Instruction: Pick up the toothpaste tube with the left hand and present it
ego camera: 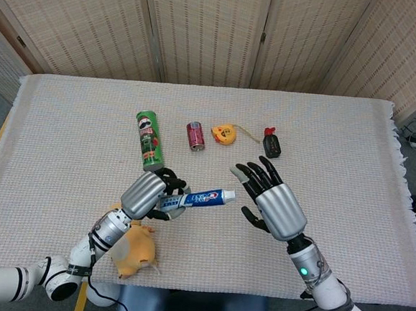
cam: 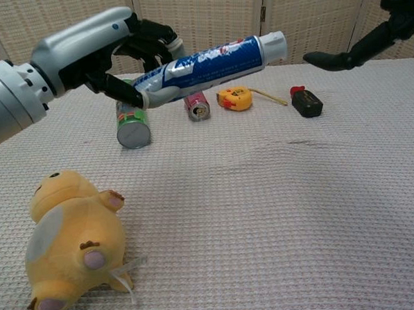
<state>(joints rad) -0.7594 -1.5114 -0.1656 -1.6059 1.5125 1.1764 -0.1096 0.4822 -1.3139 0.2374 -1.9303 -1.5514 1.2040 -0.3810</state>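
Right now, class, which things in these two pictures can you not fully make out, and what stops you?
- Toothpaste tube: its crimped end is hidden inside the left hand in both views.
- Right hand: chest view cuts it off at the top edge; only dark fingers show.
- Green can: chest view, the left hand covers its far end.
- Red can: label too small in both views.

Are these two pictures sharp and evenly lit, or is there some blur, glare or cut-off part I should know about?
Head view: even, soft light, no glare, and the toothpaste tube in the left hand looks sharp. Chest view: the right hand is dark, against the light, and cut off by the top edge; the yellow plush toy close to the camera looks slightly soft.
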